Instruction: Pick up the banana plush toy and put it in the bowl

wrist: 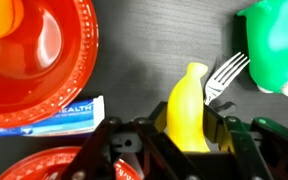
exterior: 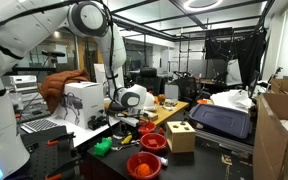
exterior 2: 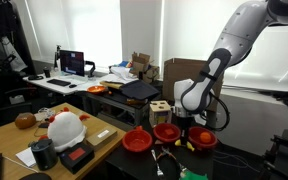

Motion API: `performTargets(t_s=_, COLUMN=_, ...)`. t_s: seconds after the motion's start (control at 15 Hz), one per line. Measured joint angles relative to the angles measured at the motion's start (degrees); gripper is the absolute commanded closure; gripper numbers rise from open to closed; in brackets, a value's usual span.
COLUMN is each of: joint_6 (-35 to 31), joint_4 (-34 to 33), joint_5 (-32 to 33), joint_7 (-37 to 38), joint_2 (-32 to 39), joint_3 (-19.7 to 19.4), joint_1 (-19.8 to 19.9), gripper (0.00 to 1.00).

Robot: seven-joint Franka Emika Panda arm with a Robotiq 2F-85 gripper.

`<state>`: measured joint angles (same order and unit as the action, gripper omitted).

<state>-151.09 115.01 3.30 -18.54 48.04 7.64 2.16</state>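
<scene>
Banana plush toy: soft, matte yellow, elongated and slightly curved, tapering to a rounded tip. We note it held above the dark, smooth desk, its lower end between the fingers of the gripper.

Gripper: black, angular metal linkage, fingers close on either side of the toy. The pads press the plush. In an exterior view the gripper sits low over the desk among the red bowls.

Red bowl: glossy plastic, round, with a ribbed rim. It sits to the upper left of the toy in the wrist view, apart from it, and an orange item rests inside.

Second red bowl: same ribbed rim, seen only in part at the lower left.

Packet: flat, blue and white, printed, between the two bowls.

Fork: pale, its tines just beside the toy's right flank.

Green toy: bright, smooth, blocky, right of the fork.
</scene>
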Motion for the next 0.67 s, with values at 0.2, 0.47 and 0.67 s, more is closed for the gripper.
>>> performTargets(t_s=0.2, joint_6=0.25, joint_4=-0.52, joint_5=0.08, joint_7=-4.91, joint_2=-1.24, joint_3=3.06, joint_1=2.31, gripper=0.92)
performTargets(t_s=0.47, joint_6=0.53, joint_4=-3.16, joint_5=0.08, joint_7=-6.07, joint_2=-1.41, joint_3=5.42, joint_1=2.8, gripper=0.92)
performTargets(t_s=0.67, joint_6=2.45, joint_4=-5.34, joint_5=0.08, joint_7=-5.94, joint_2=-1.39, joint_3=5.49, joint_1=2.08, gripper=0.92)
